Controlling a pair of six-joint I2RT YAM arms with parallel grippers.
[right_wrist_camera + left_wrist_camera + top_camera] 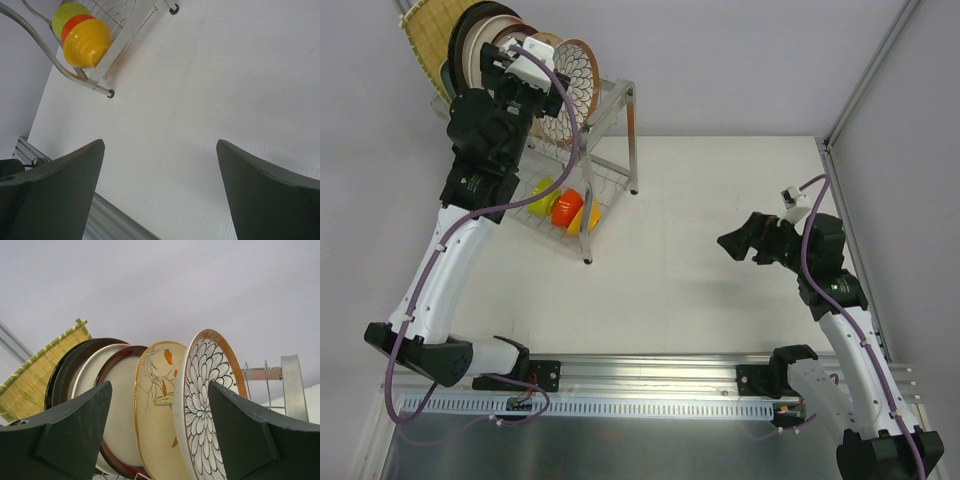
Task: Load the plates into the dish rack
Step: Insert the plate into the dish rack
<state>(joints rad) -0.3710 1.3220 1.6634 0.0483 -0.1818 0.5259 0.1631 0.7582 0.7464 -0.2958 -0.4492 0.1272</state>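
**While the Plates Are Standing in the Rack, Both End Effectors Are Hanging Empty**

As the top external view is showing it, the plates [525, 55] are standing on edge in a tight row on the upper tier of the dish rack [625, 120]. The left end effector [510, 55] is hovering right at that row. Small bowls [560, 207] are sitting in the lower tier. Well apart, over the bench [720, 180], the right end effector [738, 245] is hanging with its jaws spread wide and nothing between them. Every plate in view is sitting in the rack, so the loading is looking finished or nearly so.

From the left wrist, the jaws are standing well apart and gripping nothing. The floral cream plate [157, 405] and the petal-patterned plate [205, 405] are showing between them, beyond the tips, with a gap on either side. Behind those, the dark-rimmed cream plate [117, 415] and the woven yellow plate [30, 380] are leaning.

From the right wrist, the wide-open jaws are framing only bare bench, with the bowls showing at the upper left.

These plates are looking like glazed ceramic: stiff, fairly heavy, slick, and liable to chip against the wire. Any regrip is calling for a pinch across the top rim, and the close packing is leaving little finger room between neighbours.
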